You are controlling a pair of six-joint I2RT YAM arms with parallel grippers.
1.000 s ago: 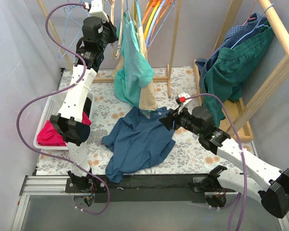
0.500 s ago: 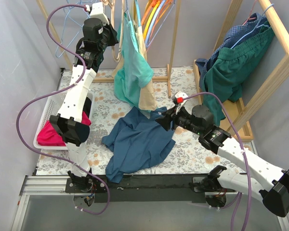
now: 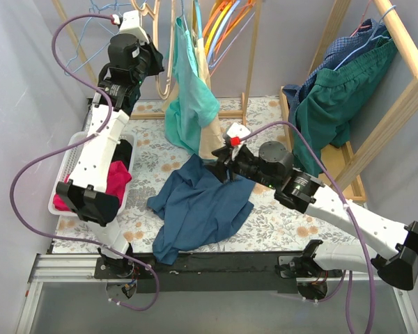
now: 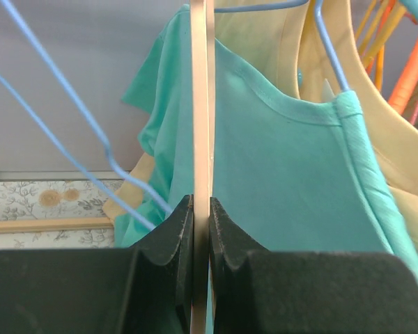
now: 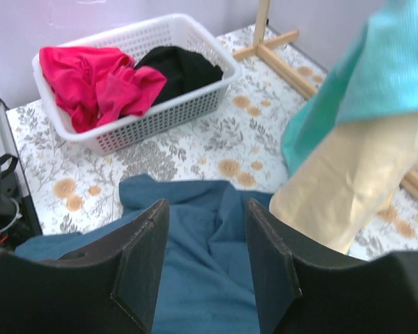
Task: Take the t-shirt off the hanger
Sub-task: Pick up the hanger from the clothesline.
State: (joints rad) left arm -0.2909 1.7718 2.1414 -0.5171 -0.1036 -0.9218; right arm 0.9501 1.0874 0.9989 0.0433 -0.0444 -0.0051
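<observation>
A teal t-shirt [image 3: 191, 97] hangs from the rail at the back on a blue hanger, with a cream t-shirt [image 3: 212, 142] behind it. My left gripper [image 3: 153, 62] is shut on a thin beige hanger bar [image 4: 201, 104], right beside the teal shirt's collar [image 4: 285, 181]. My right gripper [image 3: 219, 163] is open and empty. It hovers over a dark blue t-shirt [image 3: 202, 205] crumpled on the table. The right wrist view shows the blue cloth [image 5: 202, 278] between the spread fingers, and the teal hem [image 5: 383, 69] and cream hem [image 5: 348, 188] at the right.
A white basket [image 3: 66, 163] with red and black garments stands at the left, also in the right wrist view [image 5: 160, 104]. A wooden rack [image 3: 404, 49] with green and blue clothes is at the right. Orange hangers [image 3: 223, 21] and blue wire hangers [image 4: 76, 125] hang on the rail.
My right arm has swung left and forward, from the blue shirt's right edge to just below the hanging shirts. My left gripper has shifted slightly back, still holding the hanger.
</observation>
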